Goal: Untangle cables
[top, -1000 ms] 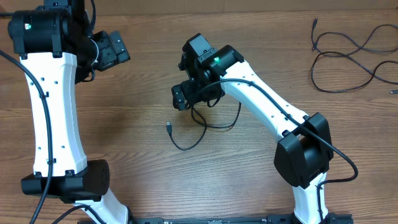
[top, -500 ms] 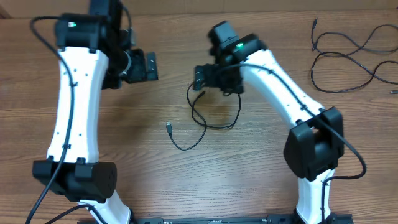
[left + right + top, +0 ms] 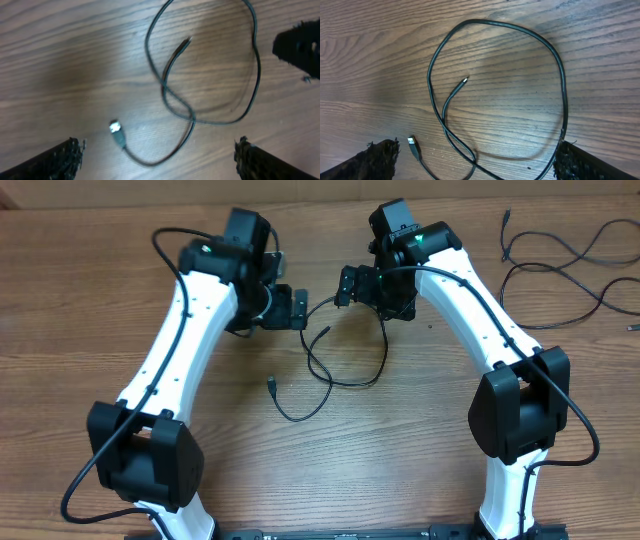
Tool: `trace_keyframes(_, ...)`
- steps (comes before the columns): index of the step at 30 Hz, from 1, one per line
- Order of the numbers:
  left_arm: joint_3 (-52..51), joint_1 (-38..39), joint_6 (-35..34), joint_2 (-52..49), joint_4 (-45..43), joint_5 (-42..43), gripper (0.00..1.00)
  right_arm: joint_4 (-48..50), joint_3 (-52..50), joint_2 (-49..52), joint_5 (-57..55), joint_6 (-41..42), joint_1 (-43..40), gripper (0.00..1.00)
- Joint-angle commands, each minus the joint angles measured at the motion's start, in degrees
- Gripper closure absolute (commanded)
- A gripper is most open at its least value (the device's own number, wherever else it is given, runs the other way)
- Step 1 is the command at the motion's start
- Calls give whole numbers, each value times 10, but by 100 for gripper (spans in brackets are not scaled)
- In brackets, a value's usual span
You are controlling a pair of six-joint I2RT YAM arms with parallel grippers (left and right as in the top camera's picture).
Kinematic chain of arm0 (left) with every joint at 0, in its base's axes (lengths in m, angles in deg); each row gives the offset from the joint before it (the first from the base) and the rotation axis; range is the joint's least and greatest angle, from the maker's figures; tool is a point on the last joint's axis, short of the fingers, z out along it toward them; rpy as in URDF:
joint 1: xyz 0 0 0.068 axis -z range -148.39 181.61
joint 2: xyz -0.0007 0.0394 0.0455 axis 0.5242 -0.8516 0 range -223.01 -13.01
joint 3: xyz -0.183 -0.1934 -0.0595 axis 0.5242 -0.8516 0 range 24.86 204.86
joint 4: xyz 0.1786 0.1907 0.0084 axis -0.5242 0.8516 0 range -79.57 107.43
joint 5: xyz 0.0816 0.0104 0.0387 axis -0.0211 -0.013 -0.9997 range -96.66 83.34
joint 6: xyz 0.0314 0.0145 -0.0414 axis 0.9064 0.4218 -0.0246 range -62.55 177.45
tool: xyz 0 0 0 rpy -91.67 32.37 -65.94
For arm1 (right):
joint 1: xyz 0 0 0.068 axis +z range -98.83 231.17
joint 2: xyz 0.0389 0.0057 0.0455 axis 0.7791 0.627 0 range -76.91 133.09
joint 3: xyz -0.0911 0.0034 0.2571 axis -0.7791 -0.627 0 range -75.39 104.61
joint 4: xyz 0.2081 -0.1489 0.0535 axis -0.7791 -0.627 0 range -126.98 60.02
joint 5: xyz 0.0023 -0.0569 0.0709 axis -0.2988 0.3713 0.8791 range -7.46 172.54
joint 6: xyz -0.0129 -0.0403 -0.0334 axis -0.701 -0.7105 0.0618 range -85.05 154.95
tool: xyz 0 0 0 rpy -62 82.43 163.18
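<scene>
Brown wood-grain table (image 3: pixel 100 330), evenly lit.

A wooden table (image 3: pixel 70 380) fills the overhead view, brown, with its grain running from left to right. Both wrist views show the same wood from close, with darker wavy lines. Along the top edge of the overhead frame lies a paler strip (image 3: pixel 320 188)

We see both arms arched inward. The left gripper (image 3: pixel 288 308) and right gripper (image 3: pixel 350 285) face each other, near but apart, with jaws spread wide and nothing held.
</scene>
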Motion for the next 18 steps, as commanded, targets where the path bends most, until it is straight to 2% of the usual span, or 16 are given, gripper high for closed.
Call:
trace_keyframes(1, -48, 16, -58, -7, -61, 5, 4, 1, -4, 8, -4, 4, -2, 0)
trace_keyframes(5, -75, 20, -111, -23, -118, -9, 9, 1, -4, 8, -4, 4, -4, 0)
trace_keyframes(13, -76, 22, -138, -91, -153, -7, 15, -31, -4, 8, -45, 8, -26, 0)
trace_keyframes(18, -76, 23, -144, -115, -155, -6, 32, -54, -4, 8, -44, 8, -63, 0)
